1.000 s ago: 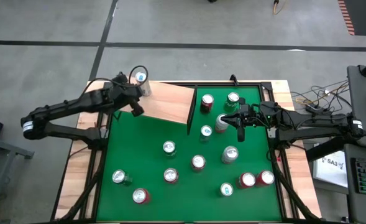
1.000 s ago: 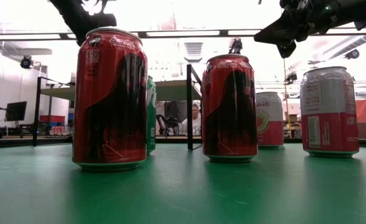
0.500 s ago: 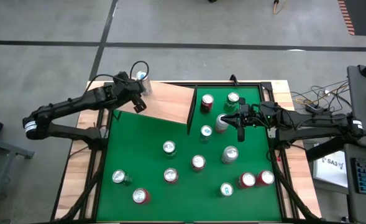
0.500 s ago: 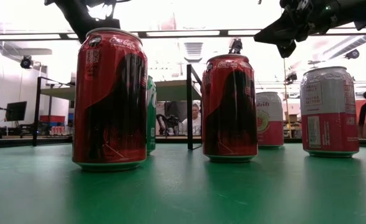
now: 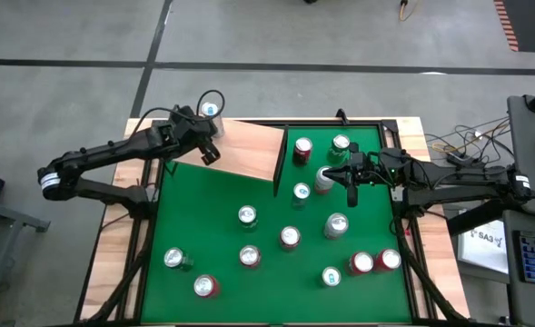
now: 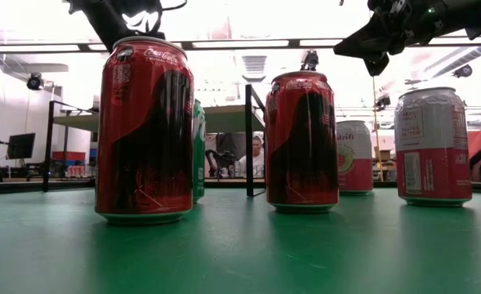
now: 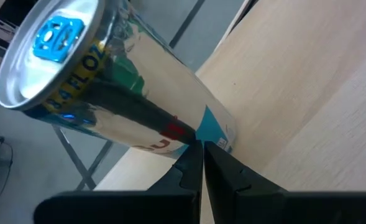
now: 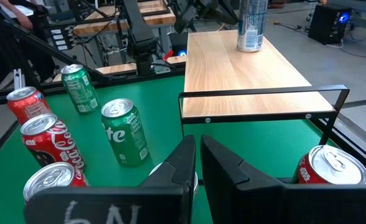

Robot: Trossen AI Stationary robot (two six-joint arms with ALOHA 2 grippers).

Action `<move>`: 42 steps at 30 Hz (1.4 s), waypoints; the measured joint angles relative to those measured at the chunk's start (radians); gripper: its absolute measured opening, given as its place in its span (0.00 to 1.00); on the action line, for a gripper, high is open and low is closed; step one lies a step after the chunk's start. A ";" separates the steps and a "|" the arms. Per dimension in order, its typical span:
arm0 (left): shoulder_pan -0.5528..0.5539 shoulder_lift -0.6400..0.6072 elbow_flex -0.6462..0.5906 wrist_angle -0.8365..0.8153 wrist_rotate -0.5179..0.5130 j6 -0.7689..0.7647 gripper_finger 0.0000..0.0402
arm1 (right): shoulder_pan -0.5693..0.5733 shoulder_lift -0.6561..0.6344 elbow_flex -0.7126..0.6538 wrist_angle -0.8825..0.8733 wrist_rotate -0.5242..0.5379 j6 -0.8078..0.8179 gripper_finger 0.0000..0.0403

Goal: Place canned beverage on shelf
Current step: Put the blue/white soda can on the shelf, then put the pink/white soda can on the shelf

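A silver can with a blue tab point(image 5: 211, 111) stands upright on its base at the far left corner of the pale wood shelf point(image 5: 244, 150). It also shows in the left wrist view point(image 7: 127, 93) and in the right wrist view point(image 8: 252, 25). My left gripper point(image 7: 199, 152) is shut, with its tips right at the can's lower side, just near of the can in the high view point(image 5: 209, 151). My right gripper point(image 8: 198, 155) is shut and empty. It hovers over a silver can point(image 5: 324, 179) right of the shelf's dark end panel point(image 5: 281, 156). My left gripper's shut fingertips stand at the lower side wall of the can point(image 7: 202, 132), slanting down from the near side. I cannot tell whether they touch it. The can stands upright on the shelf.
Several red, green and silver cans stand on the green table point(image 5: 213, 236), among them two red cans close to the low camera point(image 6: 146, 131) point(image 6: 302, 140). Two more cans point(image 5: 302, 150) point(image 5: 341, 145) stand just right of the end panel. A person shows far behind the table point(image 6: 258, 155).
My left gripper has gone a little to the right, still shut, by the silver can on the shelf.
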 joint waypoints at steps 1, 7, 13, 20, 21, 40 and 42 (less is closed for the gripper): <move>0.000 0.001 0.000 0.000 0.000 -0.005 0.00 | 0.000 0.000 0.000 0.000 0.000 0.000 0.04; 0.000 -0.003 0.000 0.006 0.000 -0.021 0.00 | 0.000 0.000 0.000 0.000 0.000 0.000 0.04; 0.000 0.010 0.000 0.048 -0.001 -0.049 0.00 | 0.000 0.000 0.000 0.000 0.000 0.001 0.04; -0.001 0.020 0.000 0.033 -0.002 -0.093 0.00 | 0.000 0.000 0.000 0.000 0.000 0.008 0.04; -0.001 0.017 0.000 0.029 -0.003 -0.098 0.00 | 0.000 0.000 0.000 0.000 0.000 0.008 0.04; -0.365 -0.096 0.000 0.057 -0.004 -0.204 0.00 | 0.000 0.029 0.000 0.016 0.002 0.252 0.04; -0.431 -0.098 0.000 0.067 -0.004 -0.204 0.00 | 0.000 0.053 0.000 0.057 0.020 0.246 0.04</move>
